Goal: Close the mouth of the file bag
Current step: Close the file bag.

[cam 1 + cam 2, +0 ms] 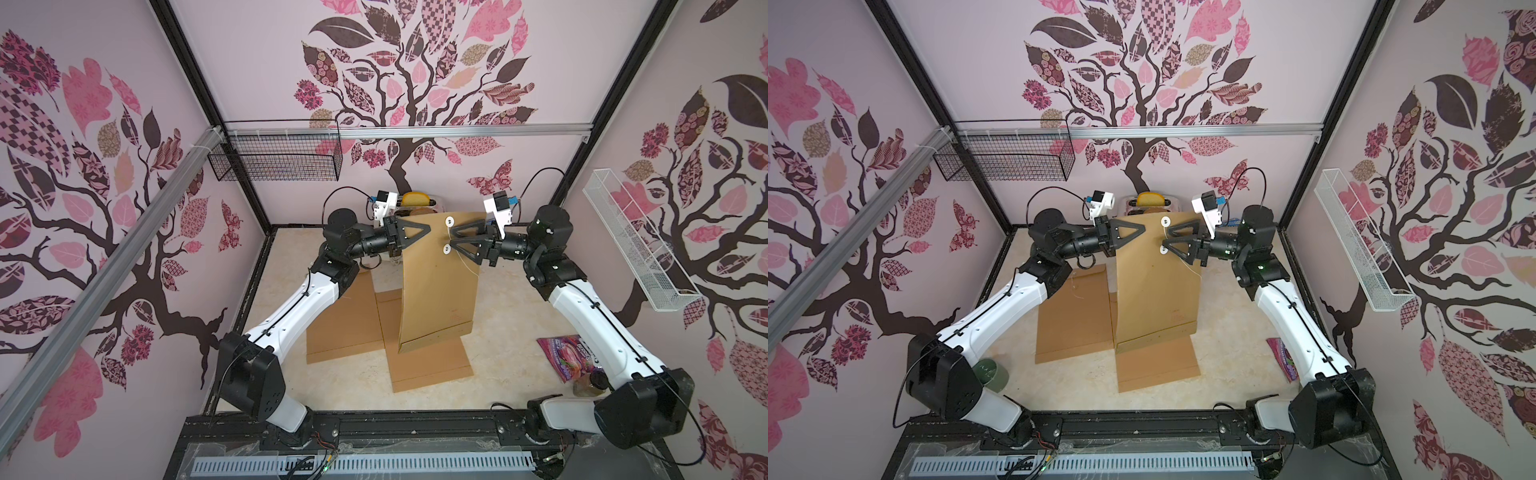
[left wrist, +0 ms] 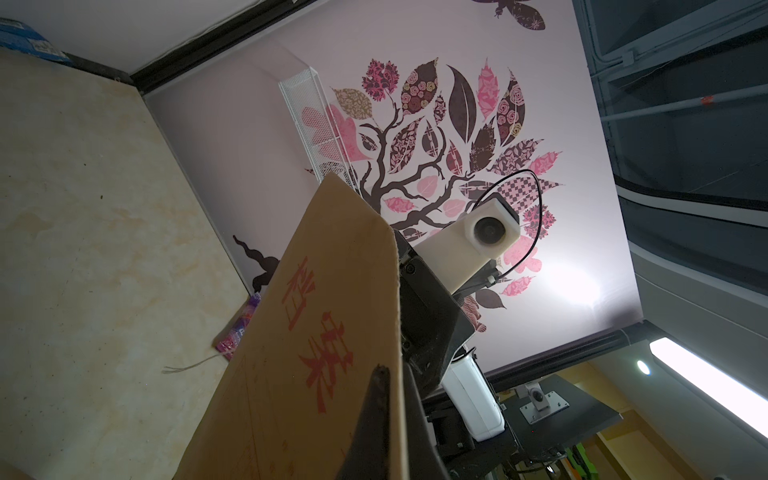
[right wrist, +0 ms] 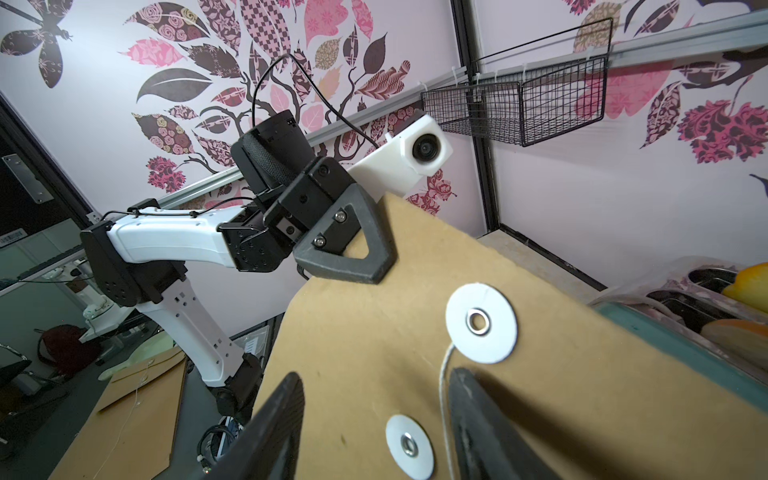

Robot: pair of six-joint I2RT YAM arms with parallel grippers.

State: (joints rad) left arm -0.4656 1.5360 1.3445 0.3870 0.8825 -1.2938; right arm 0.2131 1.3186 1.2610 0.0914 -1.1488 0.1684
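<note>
"What carries everything?"
"A pale marbled table (image 1: 511,332)."
"What lies on it?"
"A brown envelope (image 1: 349,332) lies flat, with a second envelope (image 1: 432,370) just beside it. There is a pink snack packet (image 1: 561,357) toward the right and a toaster (image 1: 1128,204) at the back."

Upright file bag (image 1: 440,291) mid-table; toaster (image 1: 1173,203) behind; envelopes (image 1: 340,324) flat beneath.
</note>
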